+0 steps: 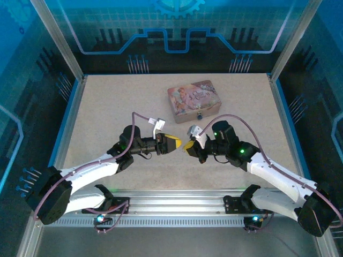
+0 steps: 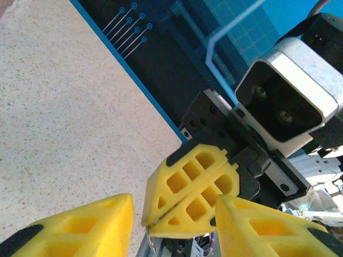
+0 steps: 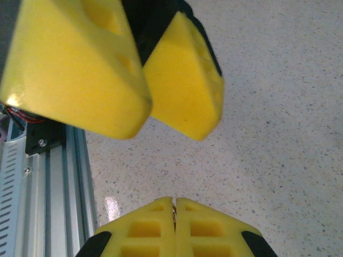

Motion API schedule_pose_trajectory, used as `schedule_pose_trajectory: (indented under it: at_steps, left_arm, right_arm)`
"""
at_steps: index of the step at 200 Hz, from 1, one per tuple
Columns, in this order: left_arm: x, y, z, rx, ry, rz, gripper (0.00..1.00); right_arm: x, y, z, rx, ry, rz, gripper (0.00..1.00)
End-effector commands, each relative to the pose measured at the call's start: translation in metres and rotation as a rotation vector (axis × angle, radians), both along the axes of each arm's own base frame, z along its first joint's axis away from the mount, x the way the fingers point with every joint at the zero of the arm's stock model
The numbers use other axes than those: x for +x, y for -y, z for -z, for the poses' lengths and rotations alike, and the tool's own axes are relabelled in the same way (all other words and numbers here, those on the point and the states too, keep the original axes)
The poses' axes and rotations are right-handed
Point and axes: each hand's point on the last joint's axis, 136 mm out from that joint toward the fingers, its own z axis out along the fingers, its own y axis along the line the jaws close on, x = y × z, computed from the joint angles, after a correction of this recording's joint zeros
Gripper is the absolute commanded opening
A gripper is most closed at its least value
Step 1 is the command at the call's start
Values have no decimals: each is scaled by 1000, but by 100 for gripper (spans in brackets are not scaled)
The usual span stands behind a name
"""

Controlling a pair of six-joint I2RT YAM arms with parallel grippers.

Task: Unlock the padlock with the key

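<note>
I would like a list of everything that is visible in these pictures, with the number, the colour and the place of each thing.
tin box: one, pink with a printed picture, far middle of the table.
padlock: one, dark, tiny, at the tin's near side.
key: one, silvery, thin piece pinched between the right fingers, mostly hidden.
table: one, speckled beige, blue-edged.
rail: one, silvery, along the near edge.
arms: two, white and black, left arm and right arm, reaching in to meet mid-table.
left fingers: two, yellow, apart, facing the right ones.
right fingers: two, yellow, pressed together.
</note>
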Motion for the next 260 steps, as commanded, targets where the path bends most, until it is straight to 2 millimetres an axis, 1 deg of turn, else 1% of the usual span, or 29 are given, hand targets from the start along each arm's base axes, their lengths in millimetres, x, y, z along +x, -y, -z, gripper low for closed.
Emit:
schedule_pose_trajectory:
  at_steps: [1,15,37,45,48,64,86,113,129,159,179,191,197,207,225,234,260]
  left_arm:
    - [2,-5,-17,6,86,-38,46]
    - [3,-10,-14,36,93,-75,46]
    - [5,-22,-12,90,118,-136,46]
    - [5,-27,-13,105,130,-156,46]
    - [5,-29,-13,112,134,-165,46]
    - [5,-37,-15,136,158,-201,46]
    - [3,-46,-18,160,182,-235,46]
    - [2,-51,-16,184,183,-247,46]
    - [2,-51,-15,192,180,-246,45]
    - [2,-51,-12,202,176,-244,46]
    - [2,-51,-11,207,176,-244,46]
    - [3,-51,-11,210,177,-247,46]
    - [3,-51,-11,210,177,-246,45]
    - [3,-51,-10,212,176,-248,46]
    - [3,-51,-10,210,175,-248,46]
    - [3,-51,-9,212,175,-248,46]
    - [3,-51,-10,207,175,-247,46]
  right_arm:
    - [15,10,6,-86,-46,81,3]
    - [19,20,28,-184,-154,146,2]
    - [12,32,64,-336,-319,184,2]
    - [5,38,82,-399,-383,189,3]
    - [9,36,78,-405,-384,191,3]
    - [7,43,98,-509,-460,205,3]
    - [6,48,118,-662,-522,198,3]
    - [0,48,142,-856,-556,137,4]
    - [0,44,153,-925,-557,108,5]
    - [3,32,163,-958,-558,70,7]
    - [2,29,171,-992,-564,54,9]
    - [3,29,174,-1005,-564,53,12]
    - [4,29,173,-1006,-561,59,16]
    - [5,29,171,-998,-552,66,22]
    - [9,26,162,-968,-525,79,31]
    - [12,25,156,-954,-511,91,33]
    - [20,25,135,-878,-486,154,34]
